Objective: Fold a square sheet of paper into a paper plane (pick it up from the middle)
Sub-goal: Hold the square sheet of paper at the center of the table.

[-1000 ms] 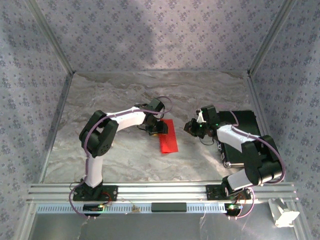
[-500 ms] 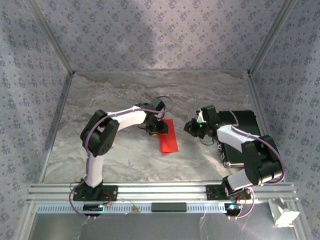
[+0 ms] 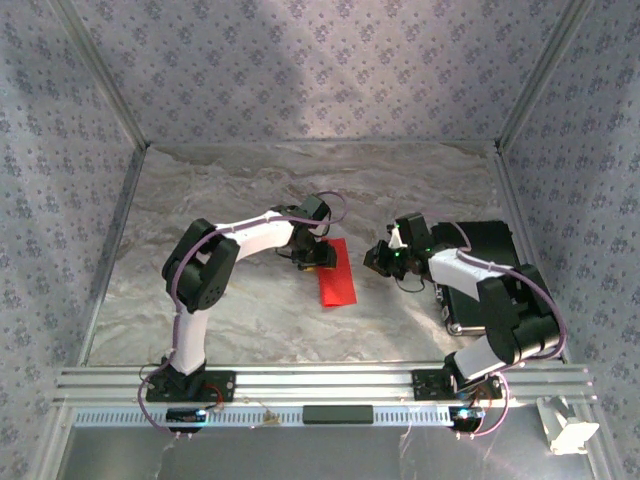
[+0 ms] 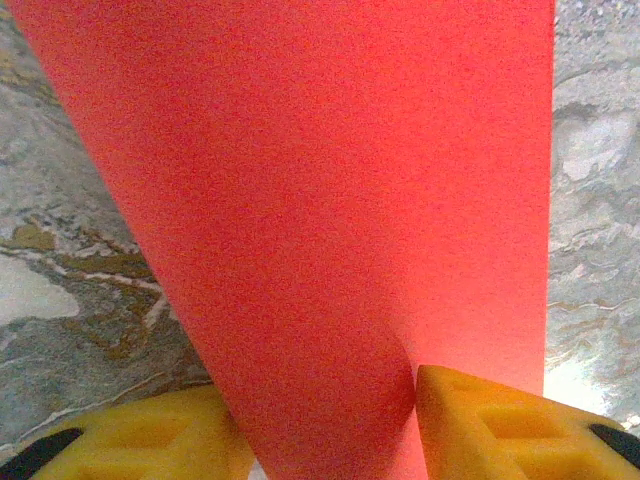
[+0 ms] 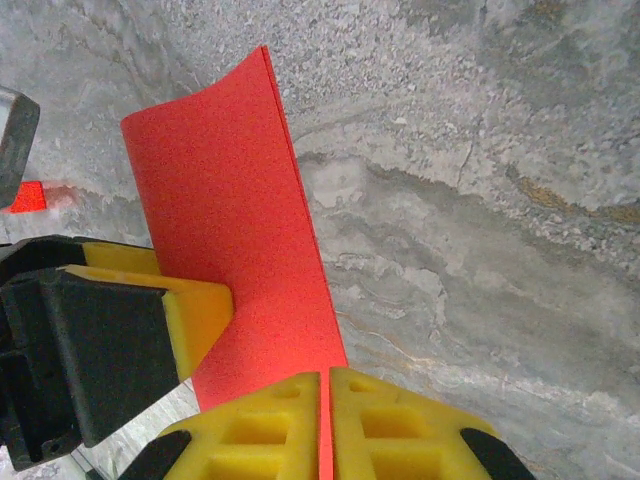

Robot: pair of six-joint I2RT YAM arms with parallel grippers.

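Between right hand (image 5: 325,390) pads: nothing, pads nearly together, beside square sheet of paper (image 5: 240,240). Left hand (image 4: 328,410) pads apart, sheet between them; I cannot tell if gripping. My judgement: right hovers empty beside sheet, left steadies fold against counter (image 5: 480,200).

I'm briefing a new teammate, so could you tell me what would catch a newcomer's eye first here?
The bright red sheet of paper, folded narrow, sits in the middle of the grey marble table. The left gripper straddles its far end, yellow fingers apart; the right gripper is nearly shut and empty beside it.
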